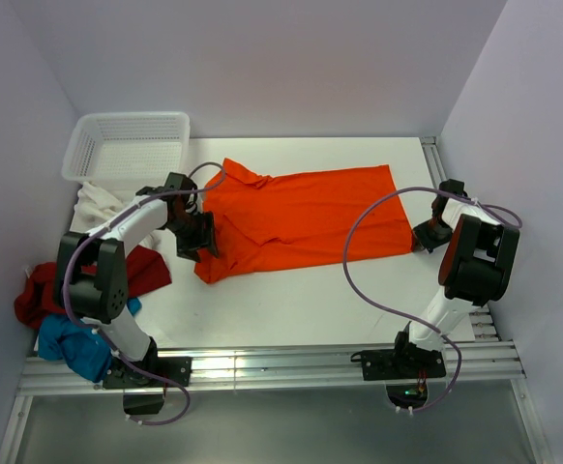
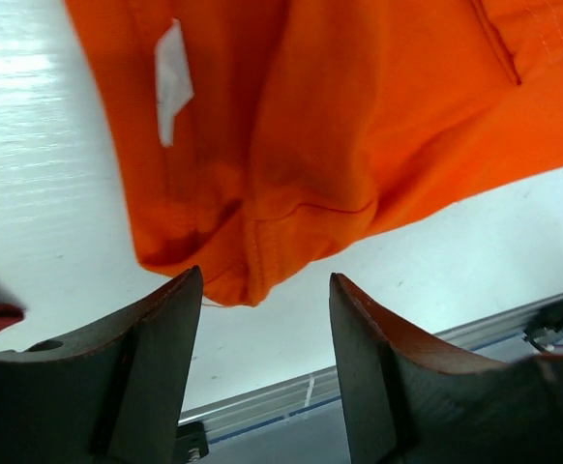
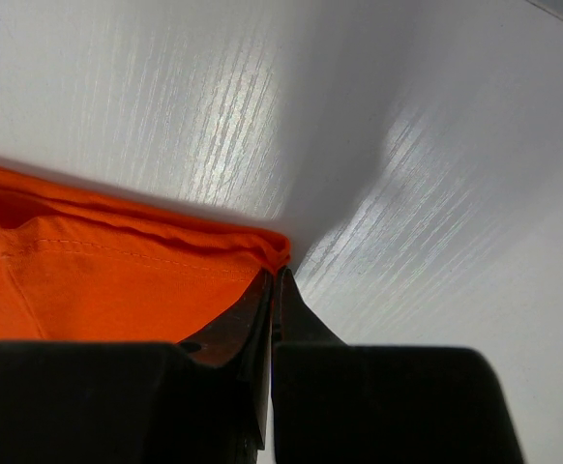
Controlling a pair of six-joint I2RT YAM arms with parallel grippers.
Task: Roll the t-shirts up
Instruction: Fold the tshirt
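White table (image 1: 291, 300), pale walls. Orange t-shirt (image 1: 301, 217) spread flat mid-table, collar end at left, hem at right. Left gripper (image 2: 265, 280) low at the collar-side sleeve, jaws apart, nothing between them, cloth edge just ahead. Likely lined up for a fresh grab. Right gripper (image 3: 277, 275) fully closed on the hem corner, corner slightly lifted; probably pinning that end taut so rolling can start. Not rolled yet. White t-shirt (image 1: 96, 205), dark red t-shirt (image 1: 44, 285), blue t-shirt (image 1: 74, 343) heaped at left by the mesh basket (image 1: 127, 145), waiting.

At centre, spread t-shirt (image 1: 301, 217); basket (image 1: 132, 118) behind-left; other t-shirts (image 1: 42, 295) heaped left.
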